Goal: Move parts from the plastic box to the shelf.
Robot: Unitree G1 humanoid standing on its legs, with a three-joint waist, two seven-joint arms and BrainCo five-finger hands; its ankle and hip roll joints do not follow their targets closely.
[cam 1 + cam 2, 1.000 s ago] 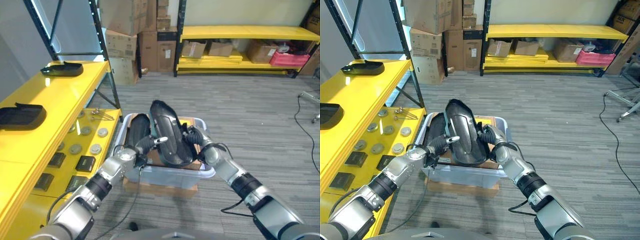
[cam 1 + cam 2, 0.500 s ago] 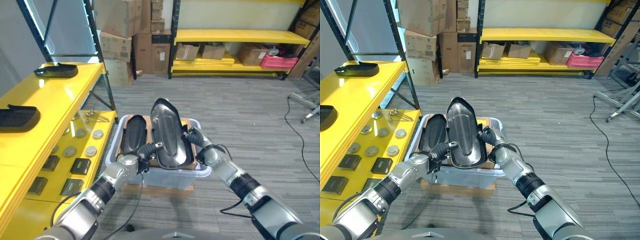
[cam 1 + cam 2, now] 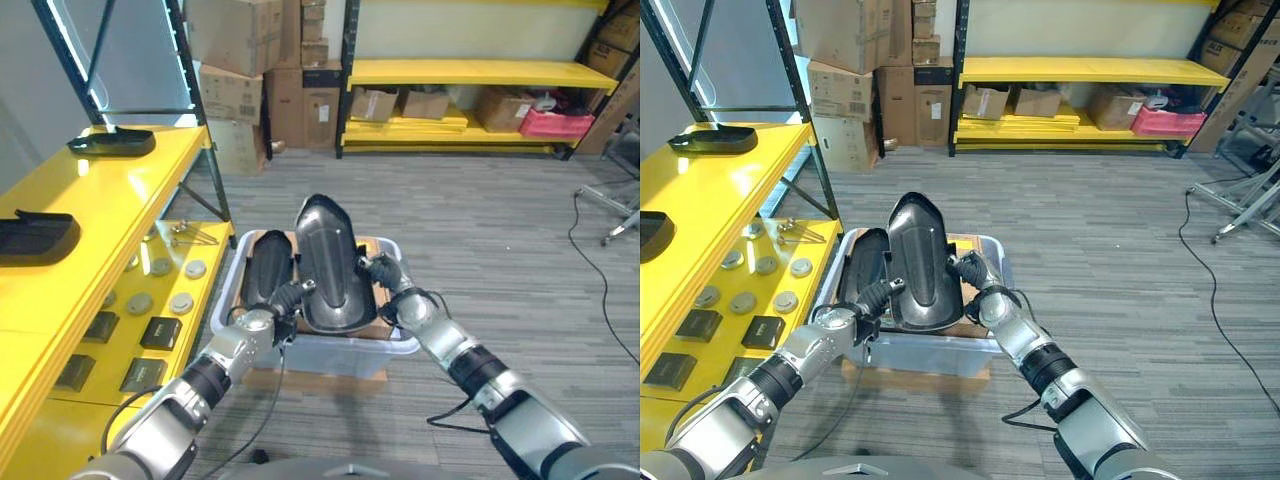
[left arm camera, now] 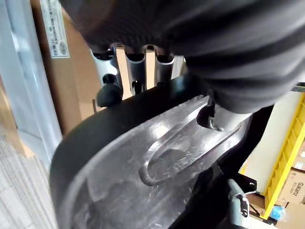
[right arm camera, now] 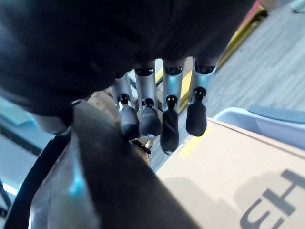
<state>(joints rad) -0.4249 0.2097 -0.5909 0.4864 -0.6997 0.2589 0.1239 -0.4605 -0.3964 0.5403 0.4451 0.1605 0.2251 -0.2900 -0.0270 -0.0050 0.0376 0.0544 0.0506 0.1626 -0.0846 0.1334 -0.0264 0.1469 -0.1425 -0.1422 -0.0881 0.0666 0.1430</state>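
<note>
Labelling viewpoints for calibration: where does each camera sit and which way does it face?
Left eye: head, looking down at the glossy black moulded part above the clear plastic box; both arms.
Right eye: same scene, slightly offset; yellow shelf.
Left wrist: along left hand, fingers round the part's edge.
Right wrist: along right hand, fingers over the part's rim.
All four share the part.

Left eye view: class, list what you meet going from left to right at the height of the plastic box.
Yellow shelf → left hand → black part held over the plastic box → right hand → grey carpet floor.
</note>
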